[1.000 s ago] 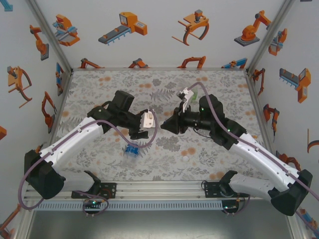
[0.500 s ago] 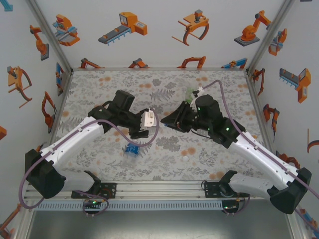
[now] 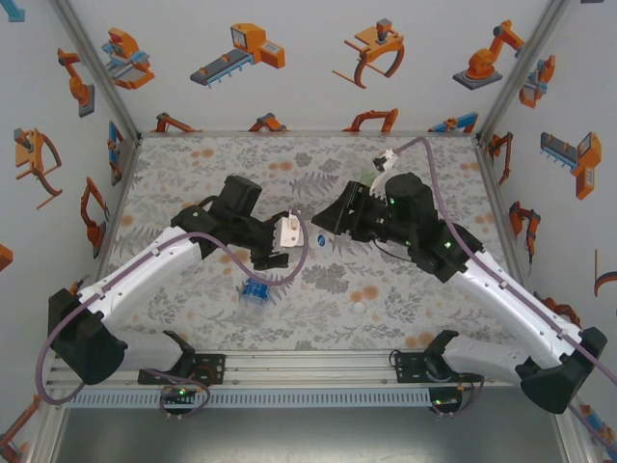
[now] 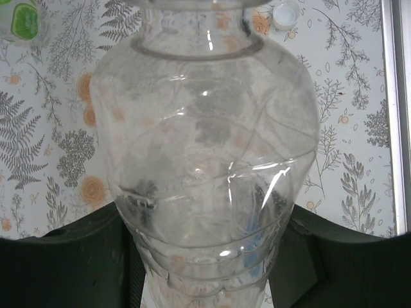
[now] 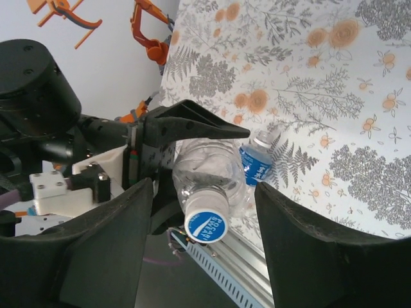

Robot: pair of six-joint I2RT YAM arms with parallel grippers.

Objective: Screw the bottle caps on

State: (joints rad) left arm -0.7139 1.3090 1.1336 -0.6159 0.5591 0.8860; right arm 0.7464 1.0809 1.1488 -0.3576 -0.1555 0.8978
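Bottle caps: one round white cap (image 5: pixel 207 225), blue print on top, sits on the colourless bottle (image 4: pixel 205 160). The bottle is thin, crinkly and ridged, clamped in the left gripper (image 4: pixel 205 256) over the middle of the table (image 3: pixel 193 164). The right gripper (image 5: pixel 204 187) stands wide, straddling the cap without touching it. Probably mid-tightening, so next: close on the cap and twist. A spare cap (image 3: pixel 359 309) lies by the table's near edge.
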